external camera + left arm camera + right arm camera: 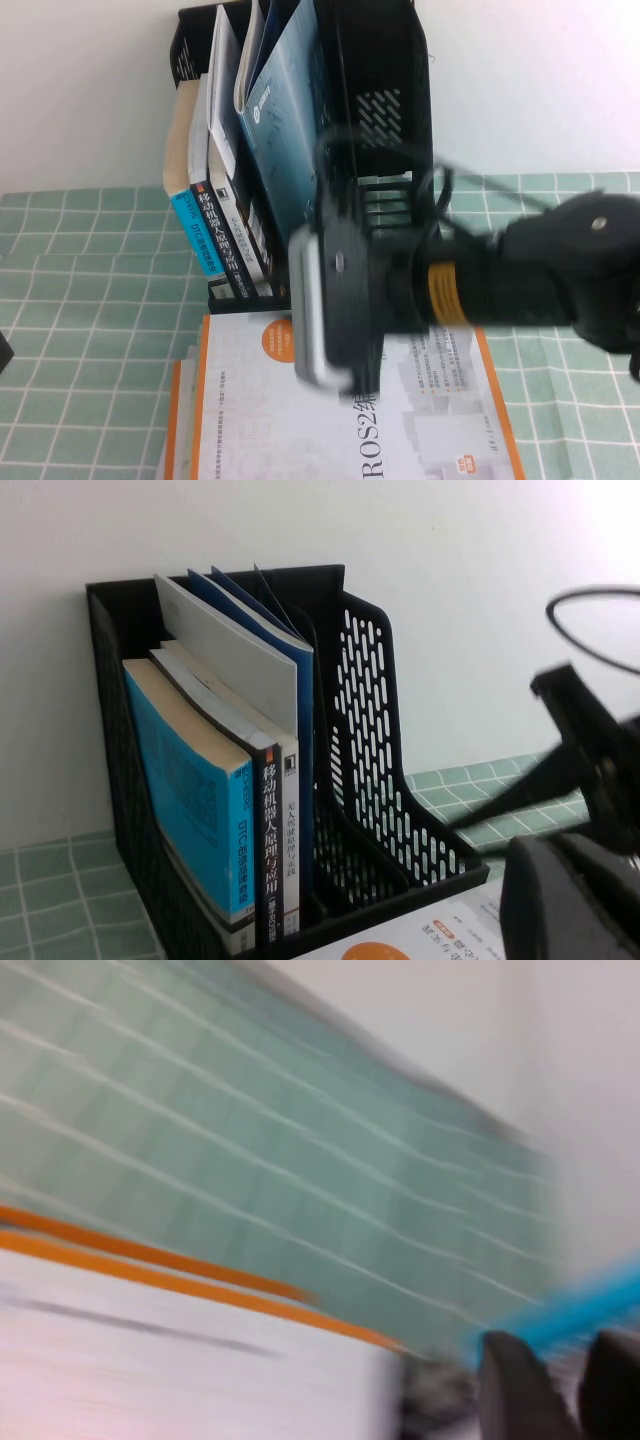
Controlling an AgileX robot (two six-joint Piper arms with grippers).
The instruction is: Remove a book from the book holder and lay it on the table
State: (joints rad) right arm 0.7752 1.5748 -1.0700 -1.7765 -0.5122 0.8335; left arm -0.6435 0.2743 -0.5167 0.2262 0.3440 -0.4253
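Note:
The black book holder [385,110] stands at the back of the table and also shows in the left wrist view [400,810]. It holds several upright books, among them a blue-spined book [195,235] [190,810] and a large teal one [290,130]. A white and orange book [400,420] lies flat on the table in front of the holder. My right arm [540,270] reaches in from the right over that flat book, and its wrist hides the gripper from above. In the blurred right wrist view, my right gripper [565,1390] has its fingers apart, with a blue book edge [580,1310] just beyond them. My left gripper [575,900] is shut and empty at the left.
A green checked cloth [80,300] covers the table. A white wall [80,90] rises behind the holder. The right arm's cable [600,610] loops above it. The holder's right compartments [380,880] hold no books.

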